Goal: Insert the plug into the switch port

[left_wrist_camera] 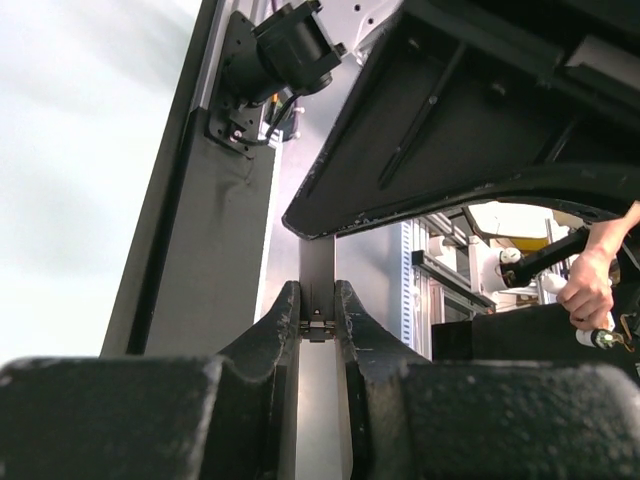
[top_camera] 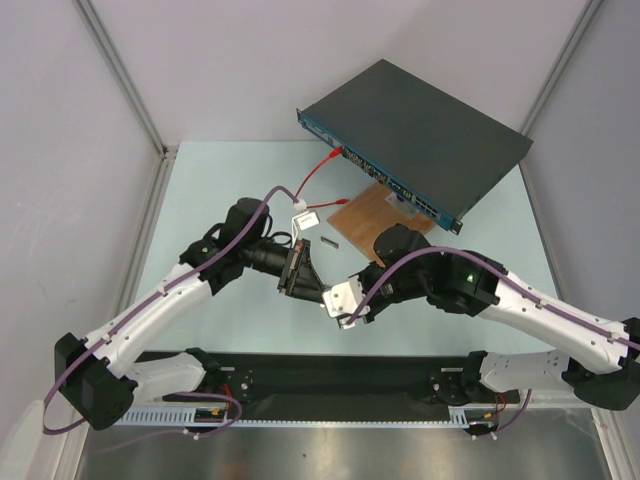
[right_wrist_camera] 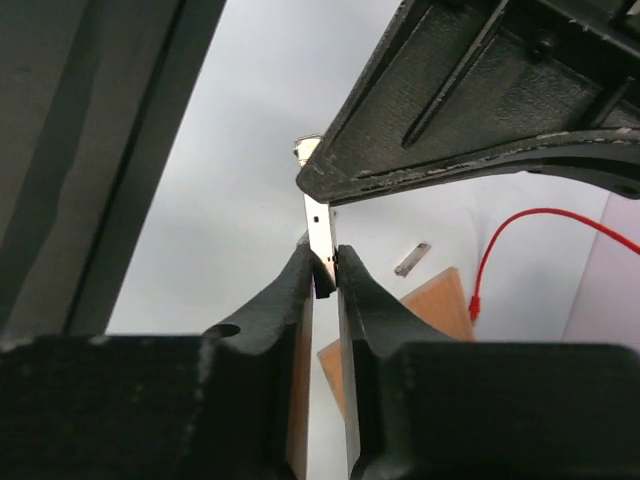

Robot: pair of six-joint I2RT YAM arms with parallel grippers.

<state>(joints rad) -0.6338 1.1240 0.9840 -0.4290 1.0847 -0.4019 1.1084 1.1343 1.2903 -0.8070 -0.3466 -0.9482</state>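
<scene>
Left gripper (left_wrist_camera: 317, 322) and right gripper (right_wrist_camera: 326, 270) both pinch the slim silvery plug (right_wrist_camera: 317, 225), jaws nearly closed. Dark-grey, blue-fronted switch (top_camera: 420, 130) sits far right.

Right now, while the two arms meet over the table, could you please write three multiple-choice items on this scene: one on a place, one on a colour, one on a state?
1. Where does the wooden board lie?
A. under the left arm
B. in front of the blue face of the switch
C. between the arm bases

2. What colour is the cable?
A. red
B. green
C. yellow

3. How is the right gripper?
A. wide open, empty
B. shut on a thin pale piece
C. shut on the cable

Answers: 1 B, the top view shows the board at the blue front; 2 A, it is plainly red; 3 B, its fingers press the piece.
</scene>
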